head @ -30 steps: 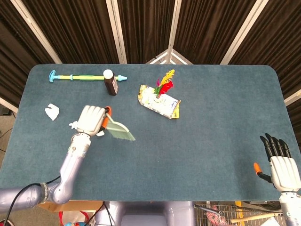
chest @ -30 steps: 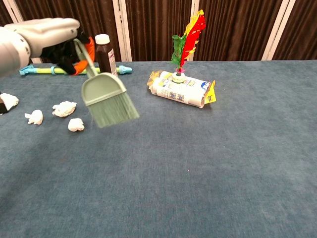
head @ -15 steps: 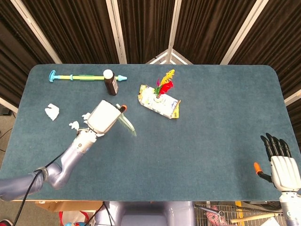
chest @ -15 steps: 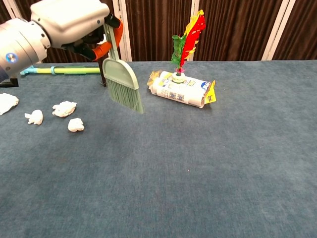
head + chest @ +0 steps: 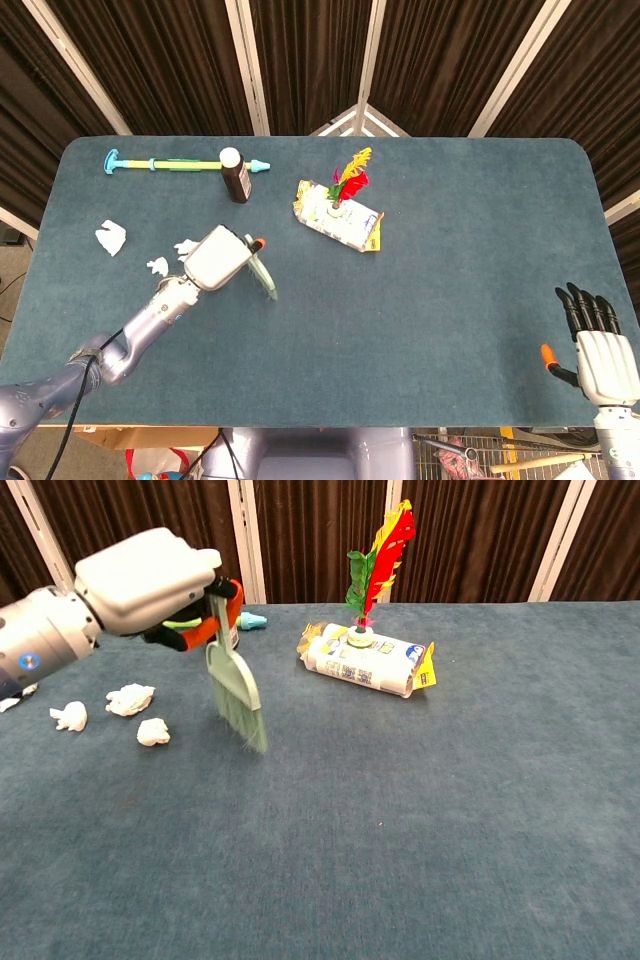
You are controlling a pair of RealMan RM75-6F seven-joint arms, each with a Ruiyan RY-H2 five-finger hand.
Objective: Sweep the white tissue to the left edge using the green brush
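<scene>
Left of table centre, the left hand [image 5: 145,580] grips the brush [image 5: 236,690] by its handle, bristles pointing down to the cloth. Tissue [image 5: 131,699] wads lie just left of it. Near the right edge, the right hand [image 5: 601,350] rests spread, holding nothing.

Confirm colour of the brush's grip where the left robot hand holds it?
Pale green grip on the pale green plastic brush, clearest in the chest view.
</scene>
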